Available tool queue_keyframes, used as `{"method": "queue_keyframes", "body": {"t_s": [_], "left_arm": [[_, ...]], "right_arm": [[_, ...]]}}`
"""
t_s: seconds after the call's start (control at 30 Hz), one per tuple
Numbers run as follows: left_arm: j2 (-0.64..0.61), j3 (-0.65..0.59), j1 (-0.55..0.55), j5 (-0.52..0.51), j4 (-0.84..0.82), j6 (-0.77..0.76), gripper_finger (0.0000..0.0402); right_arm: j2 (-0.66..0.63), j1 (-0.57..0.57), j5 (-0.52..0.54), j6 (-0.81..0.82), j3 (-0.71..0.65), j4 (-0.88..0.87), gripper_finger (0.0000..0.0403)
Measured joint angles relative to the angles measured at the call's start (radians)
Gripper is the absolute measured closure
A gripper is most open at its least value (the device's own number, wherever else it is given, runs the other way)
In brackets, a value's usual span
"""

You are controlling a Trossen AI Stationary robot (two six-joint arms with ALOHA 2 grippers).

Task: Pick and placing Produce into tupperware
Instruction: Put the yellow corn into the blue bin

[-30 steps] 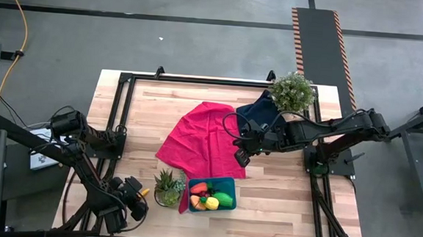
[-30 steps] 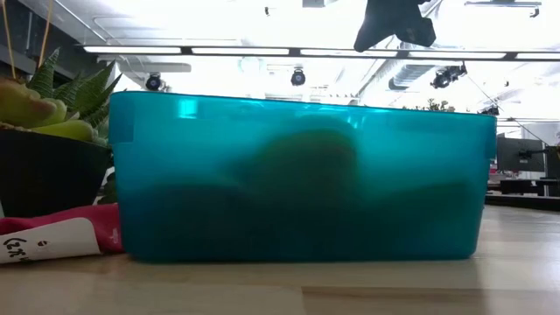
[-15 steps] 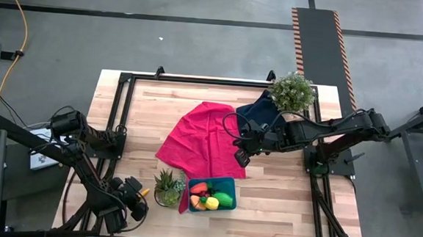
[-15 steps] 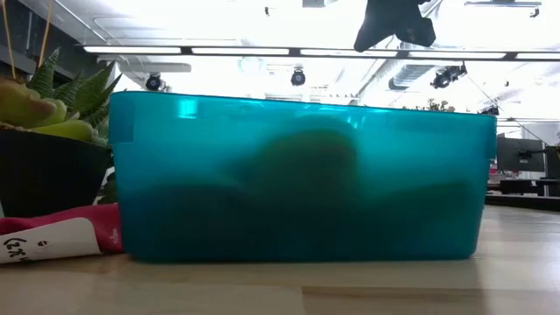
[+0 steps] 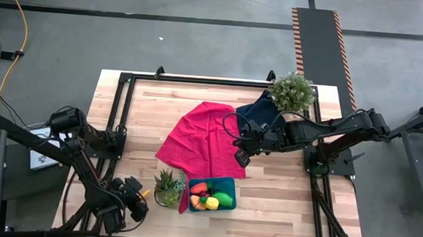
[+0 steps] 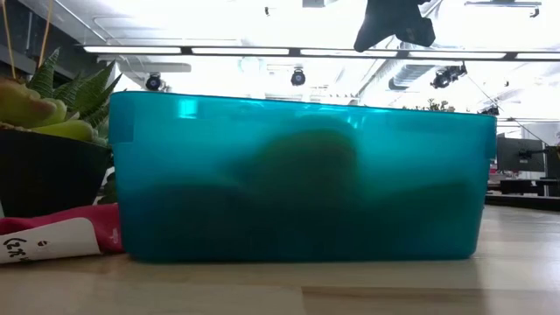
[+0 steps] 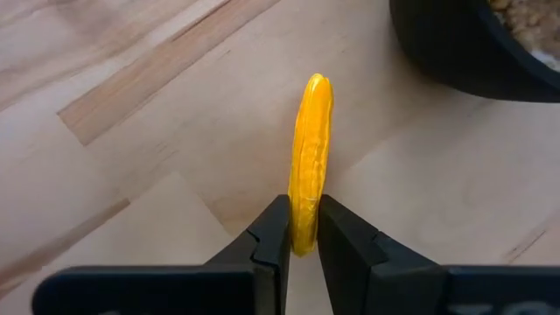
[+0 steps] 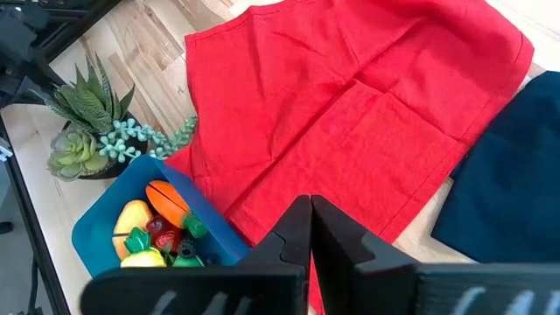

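Observation:
The teal tupperware [image 5: 213, 194] stands near the table's front edge. It holds a red-orange carrot [image 8: 168, 203], a green oval [image 5: 223, 199] and yellow pieces [image 8: 129, 219]. In the low view its wall [image 6: 302, 179] fills the picture. A thin yellow stick [image 7: 311, 157] lies to the left of the succulent pot, and my left gripper [image 7: 303, 229] is shut on it; the high view shows the gripper [image 5: 139, 199] at the front left. My right gripper [image 8: 309, 229] hangs shut above the red cloth [image 5: 204, 140], holding nothing. My left gripper pinches the yellow stick's near end [image 7: 304, 219] between its two fingers, one on each side. The fingers come steeply from above, and the stick runs on ahead of them over the wood. Whether the stick is clear of the table, I cannot tell.
A succulent in a dark pot [image 5: 167, 188] stands just left of the tupperware, close to the stick. The pot's rim [image 7: 472, 48] shows in the left wrist view. A navy cloth [image 5: 260, 110] and a leafy potted plant [image 5: 292, 92] sit at the back right. Bare wood lies along the front edge.

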Motion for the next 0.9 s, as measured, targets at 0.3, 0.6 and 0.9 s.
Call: {"method": "queue_keyframes", "body": {"t_s": [0.3,0.6,0.9], "left_arm": [[0.000,0.063,0.000,-0.016,-0.048,0.034,0.0357],[0.000,0.139,0.000,-0.053,-0.160,0.034,0.0357],[0.000,0.219,0.000,-0.074,-0.292,0.034,0.0357]], "right_arm": [[0.000,0.000,0.000,-0.001,0.000,0.000,0.0401],[0.000,0.000,-0.011,-0.023,0.000,0.000,0.0401],[0.000,0.000,-0.012,-0.041,0.000,0.000,0.0401]]}}
